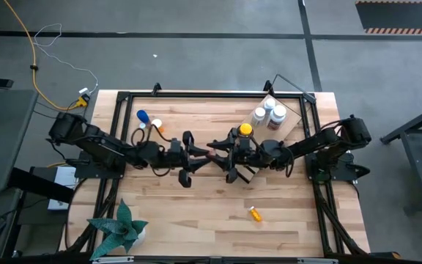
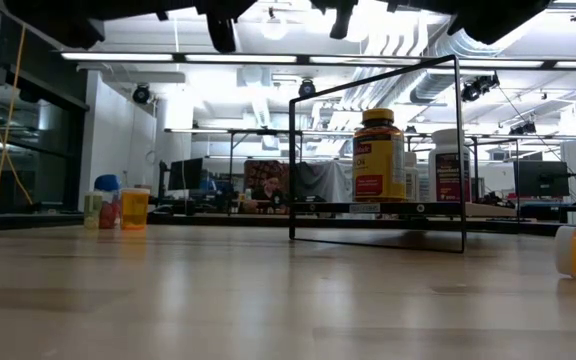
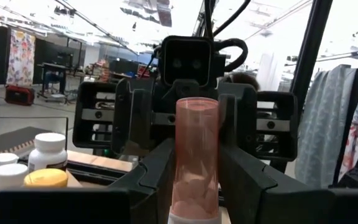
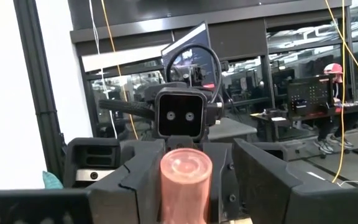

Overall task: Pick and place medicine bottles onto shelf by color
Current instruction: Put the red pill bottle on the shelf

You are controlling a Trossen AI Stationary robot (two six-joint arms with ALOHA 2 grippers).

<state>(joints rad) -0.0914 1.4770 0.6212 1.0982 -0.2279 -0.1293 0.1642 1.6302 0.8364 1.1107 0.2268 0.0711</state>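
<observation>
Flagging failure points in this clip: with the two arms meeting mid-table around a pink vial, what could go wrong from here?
1. Both grippers meet at the pink vial, the left gripper and right gripper nose to nose. If one lets go early, the vial could drop to the table.
2. The arms could collide, being so close.
3. The shelf already holds white bottles and an amber bottle; placing there might knock them.
</observation>
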